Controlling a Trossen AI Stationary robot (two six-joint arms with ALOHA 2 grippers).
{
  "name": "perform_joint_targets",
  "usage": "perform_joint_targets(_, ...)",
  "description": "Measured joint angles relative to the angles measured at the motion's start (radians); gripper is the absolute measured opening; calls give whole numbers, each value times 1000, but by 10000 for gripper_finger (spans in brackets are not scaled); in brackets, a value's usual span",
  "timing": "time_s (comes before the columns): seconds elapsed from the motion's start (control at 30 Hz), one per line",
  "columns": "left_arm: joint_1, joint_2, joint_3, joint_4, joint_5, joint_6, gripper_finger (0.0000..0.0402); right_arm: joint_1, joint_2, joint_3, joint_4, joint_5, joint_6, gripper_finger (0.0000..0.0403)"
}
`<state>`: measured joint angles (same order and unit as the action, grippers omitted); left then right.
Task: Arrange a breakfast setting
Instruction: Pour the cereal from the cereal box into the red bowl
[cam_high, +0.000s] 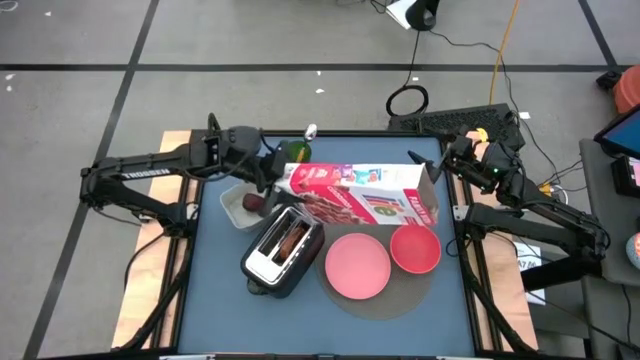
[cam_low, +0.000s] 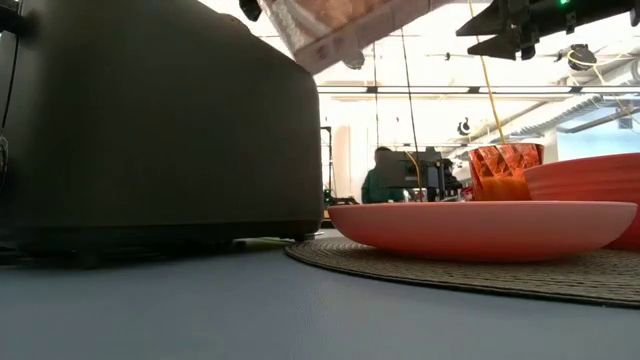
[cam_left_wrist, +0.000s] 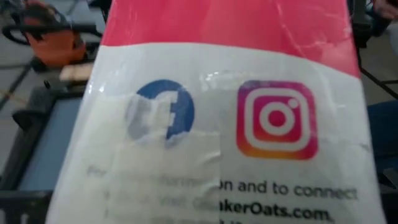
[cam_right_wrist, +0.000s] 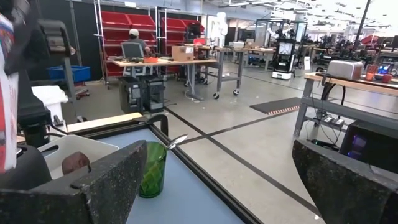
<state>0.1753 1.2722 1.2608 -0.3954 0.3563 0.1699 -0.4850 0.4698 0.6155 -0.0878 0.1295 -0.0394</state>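
A: Left to right on the bench (cam_high: 215, 310). Left end effector (cam_high: 272, 172) at about 10 o'clock, clamped on the end of a cereal box (cam_high: 360, 192) and holding it up, tipped on its side, over the middle. Below it, the white container (cam_high: 237, 207) with the dark red fruit (cam_high: 254, 202) inside, then the toaster (cam_high: 283, 248) at about 8 o'clock with browned bread (cam_high: 293, 238) in the slot.

B: And the setting itself?

A: Pink plate (cam_high: 357, 265) at about 5 o'clock on a round mat (cam_high: 400, 296), red bowl (cam_high: 415, 248) touching it on the 3 o'clock side. Green cup (cam_high: 296, 152) with a spoon (cam_high: 309, 131) in it at 12. Pinkish-red cup in view behind the plate. Right end effector (cam_high: 452, 160) waits at 2 o'clock, fingers wide apart, empty.

B: Step?

A: Looks like carrying the box toward the bowl for a pour, my read only. Next move would need the box's open end lined up over the bowl, then a slow tilt. Can't see which end is open.

B: Any text?

A: Left wrist view: "QuakerOats.com", "...on and to connect", plus Facebook and Instagram logos on the box. "TROSSEN" on the left arm (cam_high: 135, 172).
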Motion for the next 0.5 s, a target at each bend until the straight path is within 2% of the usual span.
perform_joint_targets(0.27, 0, -2, 115, -184, 1, 3, 280, 0, 0, 0, 0, 0, 1, 393)
perform_joint_targets(0.5, 0, -1, 131, -211, 1, -11, 280, 0, 8, 0, 0, 0, 1, 393)
